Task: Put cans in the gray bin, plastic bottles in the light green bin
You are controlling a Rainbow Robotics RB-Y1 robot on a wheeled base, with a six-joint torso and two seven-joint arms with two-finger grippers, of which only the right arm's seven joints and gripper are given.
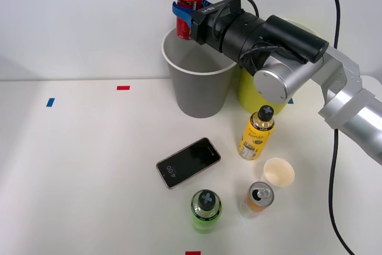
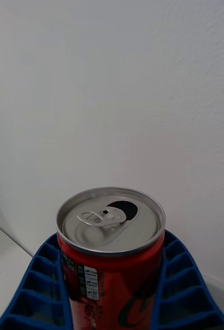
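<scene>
Right arm (image 1: 298, 58) reached in from the right, wrist level, right gripper (image 1: 186, 15) raised, blue fingers (image 2: 45, 283) clamped on a can (image 1: 189, 10)

Black phone (image 1: 188, 162), cream paper cup (image 1: 279, 172), white table (image 1: 77, 165).

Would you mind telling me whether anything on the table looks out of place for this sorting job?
Yes: a black smartphone lies flat among the drinks, and a small cream paper cup stands beside the orange can; neither is a can or bottle.
</scene>
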